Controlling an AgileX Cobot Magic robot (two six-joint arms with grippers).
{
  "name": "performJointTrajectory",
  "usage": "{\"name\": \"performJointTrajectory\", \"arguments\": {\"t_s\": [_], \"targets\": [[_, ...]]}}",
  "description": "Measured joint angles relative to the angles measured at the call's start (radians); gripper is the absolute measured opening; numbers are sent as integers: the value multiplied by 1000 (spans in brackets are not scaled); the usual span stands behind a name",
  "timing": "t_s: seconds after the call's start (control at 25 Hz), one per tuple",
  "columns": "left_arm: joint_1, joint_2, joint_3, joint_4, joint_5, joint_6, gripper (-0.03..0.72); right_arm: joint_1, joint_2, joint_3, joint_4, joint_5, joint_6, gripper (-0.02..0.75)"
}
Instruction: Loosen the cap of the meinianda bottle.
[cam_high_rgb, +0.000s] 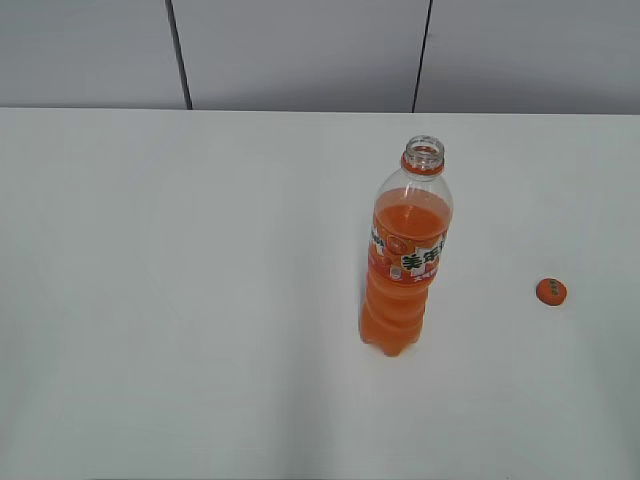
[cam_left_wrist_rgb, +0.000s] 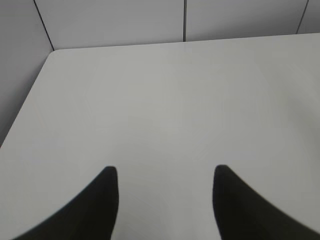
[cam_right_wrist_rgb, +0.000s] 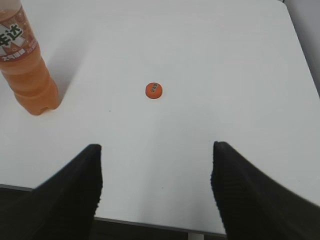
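The meinianda bottle (cam_high_rgb: 404, 262) stands upright near the middle of the white table (cam_high_rgb: 180, 300), its mouth open with no cap on it; an orange neck ring sits below the mouth. Its lower body also shows at the top left of the right wrist view (cam_right_wrist_rgb: 27, 70). The orange cap (cam_high_rgb: 551, 292) lies flat on the table to the right of the bottle, apart from it; it also shows in the right wrist view (cam_right_wrist_rgb: 154, 90). My right gripper (cam_right_wrist_rgb: 156, 150) is open and empty over the table's front edge, short of the cap. My left gripper (cam_left_wrist_rgb: 165, 172) is open and empty above bare table.
Grey wall panels (cam_high_rgb: 300, 50) stand behind the table's far edge. The table's front edge (cam_right_wrist_rgb: 150, 222) shows under my right gripper, and its left edge and far corner (cam_left_wrist_rgb: 50, 52) show in the left wrist view. Neither arm shows in the exterior view.
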Motion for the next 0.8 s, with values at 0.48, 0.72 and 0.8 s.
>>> {"name": "performJointTrajectory", "arguments": {"t_s": [0.48,0.72,0.8], "targets": [[0,0,0,0,0,0,365,0,0,0,0,0,0,514],[0,0,0,0,0,0,363,0,0,0,1,0,1,514],[0,0,0,0,0,0,363,0,0,0,1,0,1,514]]}}
